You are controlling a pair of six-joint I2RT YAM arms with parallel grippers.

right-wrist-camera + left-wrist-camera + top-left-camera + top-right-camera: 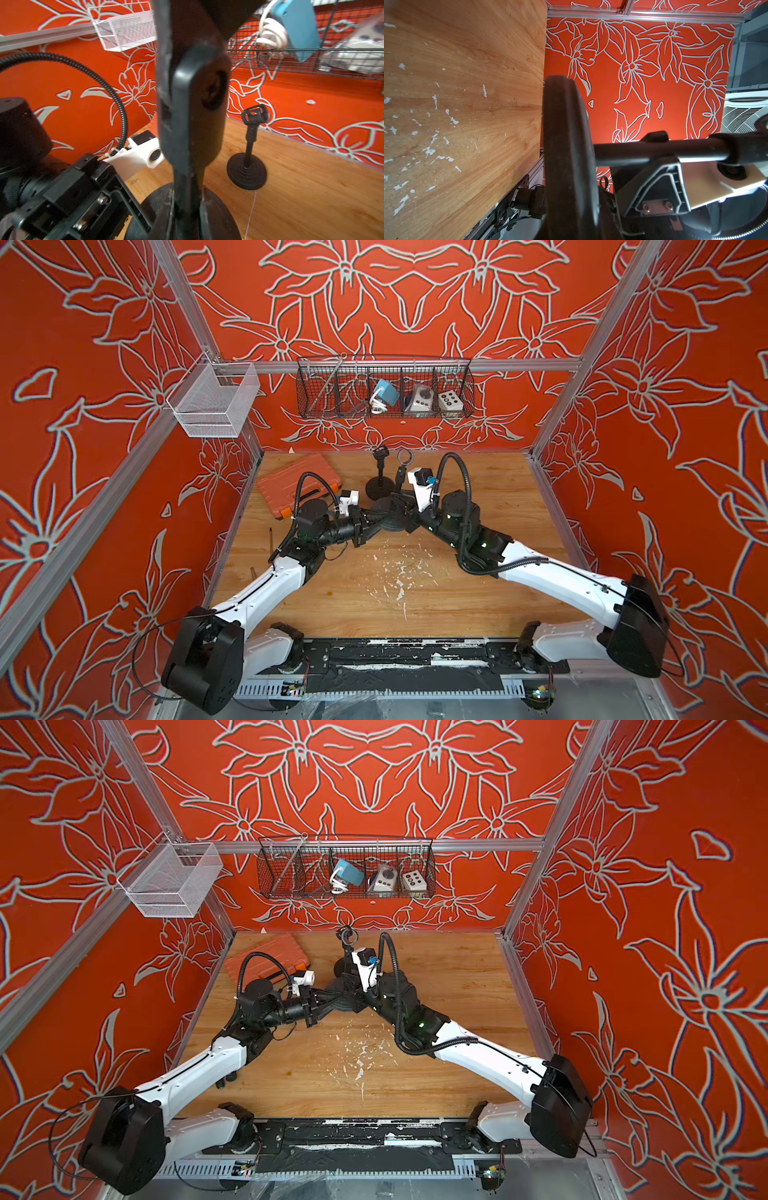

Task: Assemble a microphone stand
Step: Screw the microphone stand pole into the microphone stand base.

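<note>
A black microphone stand is held up over mid-table: round base (392, 523), upright pole (400, 483) and ring holder (405, 456) on top. My left gripper (376, 519) is shut on the base's rim from the left. In the left wrist view the base (566, 135) is edge-on with the pole (654, 151) running out of it. My right gripper (402, 506) is shut on the pole low down. The right wrist view shows the pole's joint (193, 104) close up, above the base (220, 209). A second, smaller black stand (380, 483) with a clip top stands just behind.
An orange tool case (297, 485) lies at the back left of the wooden table (415, 597). A black wire basket (316, 393) with small devices and a white mesh basket (212, 400) hang on the walls. A thin stick (270, 539) lies near the left edge.
</note>
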